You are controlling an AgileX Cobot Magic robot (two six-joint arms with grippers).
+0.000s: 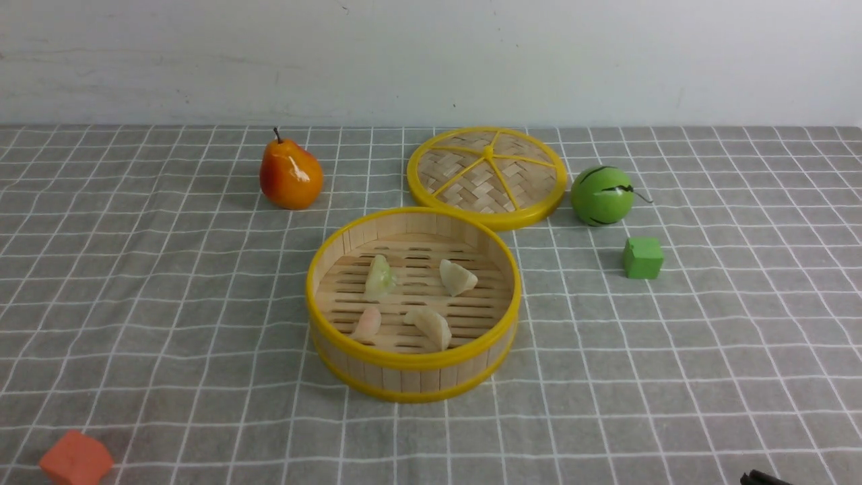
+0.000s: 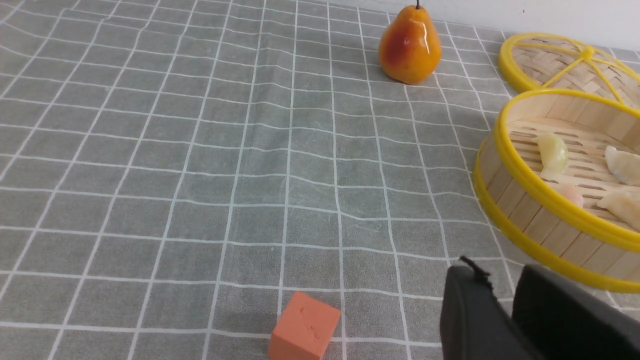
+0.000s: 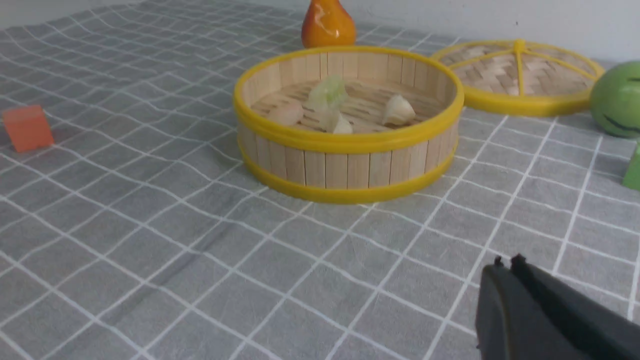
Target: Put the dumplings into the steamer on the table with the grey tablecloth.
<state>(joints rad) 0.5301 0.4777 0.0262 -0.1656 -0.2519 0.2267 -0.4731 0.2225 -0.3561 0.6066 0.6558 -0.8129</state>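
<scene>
The round bamboo steamer (image 1: 411,362) stands mid-table on the grey tablecloth (image 1: 168,283). Several dumplings lie on its slatted floor: a pale green one (image 1: 380,276), a pink one (image 1: 368,325) and two cream ones (image 1: 457,277) (image 1: 432,326). In the left wrist view my left gripper (image 2: 502,272) hovers over bare cloth just beside the steamer (image 2: 520,210), open with a narrow gap and nothing in it. In the right wrist view my right gripper (image 3: 506,265) is shut and empty, low over the cloth, well short of the steamer (image 3: 345,170).
The woven yellow-rimmed lid (image 1: 486,176) lies flat behind the steamer. An orange pear (image 1: 290,175) stands back left and a green striped ball (image 1: 601,195) back right. A green cube (image 1: 642,257) sits right of the steamer, an orange cube (image 1: 75,460) at the front left.
</scene>
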